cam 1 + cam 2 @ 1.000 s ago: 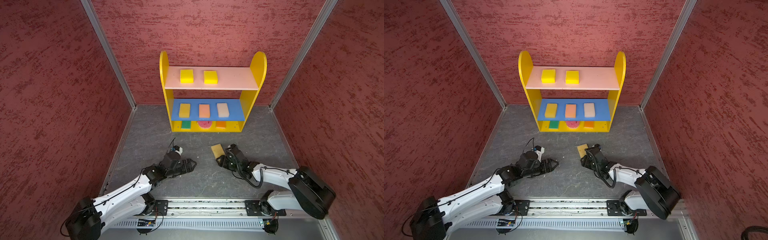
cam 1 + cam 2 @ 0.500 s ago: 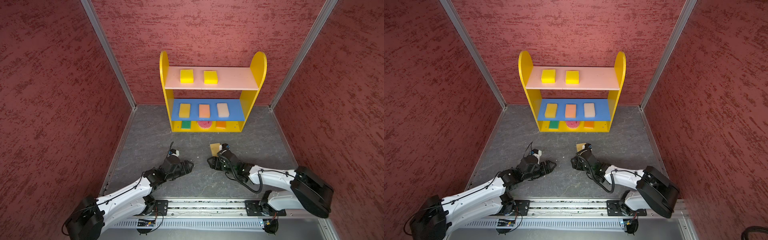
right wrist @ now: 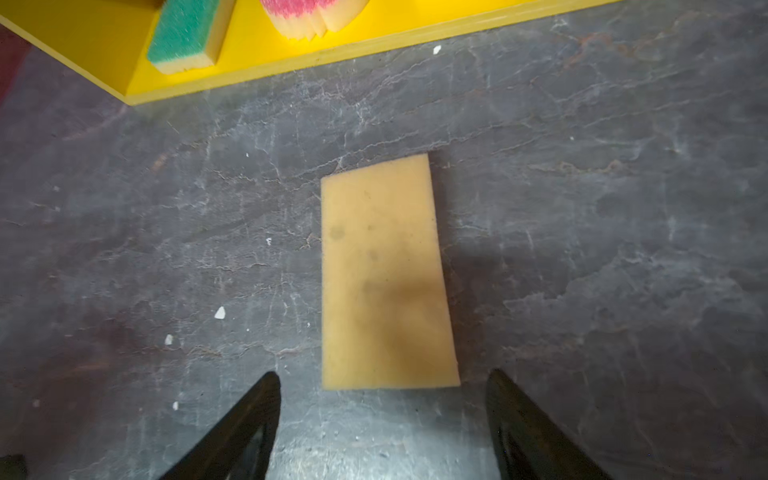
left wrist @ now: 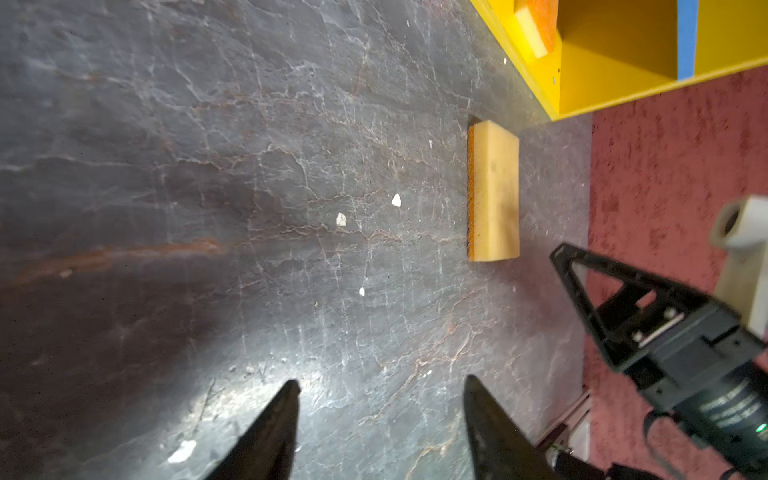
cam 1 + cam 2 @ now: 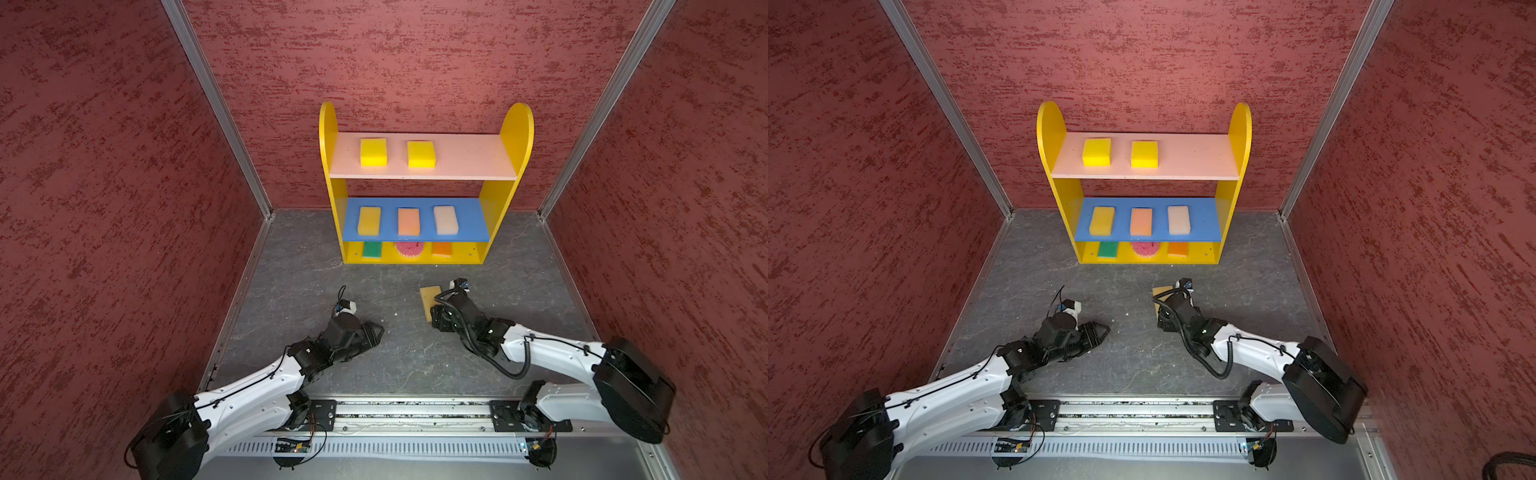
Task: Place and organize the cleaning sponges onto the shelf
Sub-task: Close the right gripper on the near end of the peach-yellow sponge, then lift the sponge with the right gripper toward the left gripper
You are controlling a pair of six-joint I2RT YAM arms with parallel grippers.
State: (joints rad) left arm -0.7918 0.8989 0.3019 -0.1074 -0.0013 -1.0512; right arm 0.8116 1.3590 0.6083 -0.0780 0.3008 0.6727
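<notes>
Right gripper (image 3: 383, 374): open and empty. The jaws are spread wider than the tan sponge (image 3: 384, 274), so its narrow width can be spanned.
Tan sponge: laid flat on the floor (image 3: 582, 208), just ahead of the right jaw tips and centred on the gap. Its long axis is in line with the approach. No contact is made yet.
Left gripper (image 4: 381, 380): open and empty. It is held low over bare floor, with the tan sponge well ahead and off to one side, apparently so that the right arm's path is kept free.
Shelf (image 5: 517, 137): stands beyond the tan sponge as seen from both grippers. Eight sponges are set on it in rows.
Top board (image 5: 469, 160): two yellow sponges (image 5: 373, 152) are grouped at one end. The free end is judged to be reserved for the tan sponge.
Step in hand: approach for the last pick.
</notes>
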